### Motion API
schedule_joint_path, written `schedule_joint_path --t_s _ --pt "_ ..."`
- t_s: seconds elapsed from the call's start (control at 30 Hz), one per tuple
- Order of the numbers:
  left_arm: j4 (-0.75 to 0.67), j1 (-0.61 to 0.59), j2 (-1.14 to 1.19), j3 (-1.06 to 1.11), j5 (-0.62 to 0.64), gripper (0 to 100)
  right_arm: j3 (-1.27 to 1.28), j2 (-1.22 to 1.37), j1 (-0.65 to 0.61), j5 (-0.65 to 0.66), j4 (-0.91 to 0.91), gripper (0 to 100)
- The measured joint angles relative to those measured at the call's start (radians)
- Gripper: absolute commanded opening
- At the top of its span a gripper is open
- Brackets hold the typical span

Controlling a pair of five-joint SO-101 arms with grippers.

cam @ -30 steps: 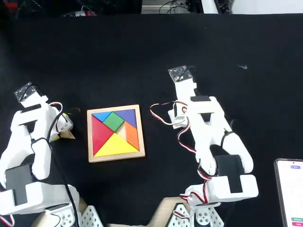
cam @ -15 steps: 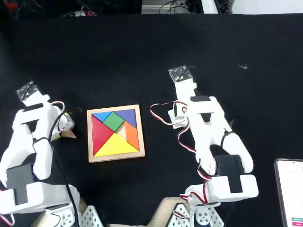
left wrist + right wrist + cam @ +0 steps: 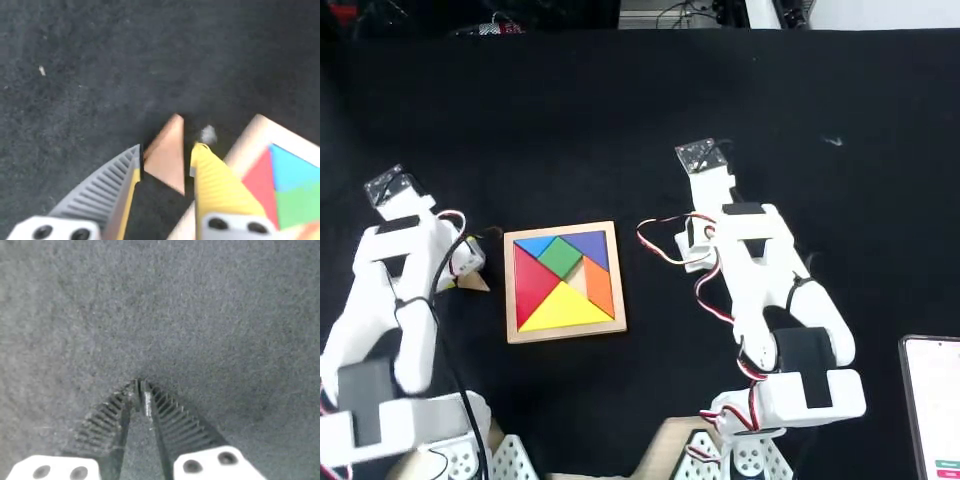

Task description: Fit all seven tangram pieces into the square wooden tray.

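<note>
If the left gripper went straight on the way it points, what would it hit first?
Likely the black cloth beside the wooden tray; the tan triangle in the left gripper would touch first, though depth is unclear.

One square wooden tray (image 3: 509, 290) lies on the worktop (image 3: 840, 100). Inside the tray are six coloured pieces: one red piece (image 3: 527, 285), one yellow piece (image 3: 565, 308), one orange piece (image 3: 599, 285), one green piece (image 3: 560, 257), one light blue piece (image 3: 533, 245) and one dark blue piece (image 3: 592, 245). One pale triangle (image 3: 475, 283) is just beside the tray. Two arms flank the tray: the left arm (image 3: 390, 300) and the right arm (image 3: 760, 270). One phone (image 3: 932, 400) lies well apart from the tray.
</note>
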Motion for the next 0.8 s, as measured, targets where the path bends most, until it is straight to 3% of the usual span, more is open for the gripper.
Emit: schedule_joint_path --t_s 0.27,0.4,0.53,0.8 --pt "0.127 0.120 -0.282 0.000 -0.037 17 0.000 0.000 0.000 0.000 0.000 1.1" --pt "0.167 0.075 -0.302 0.000 -0.011 19 0.000 0.000 0.000 0.000 0.000 1.1" --pt "0.170 -0.029 -0.242 0.000 0.028 24 0.000 0.000 0.000 0.000 0.000 1.1" --pt "0.075 0.008 0.041 -0.006 0.031 24 0.000 0.000 0.000 0.000 0.000 1.1"
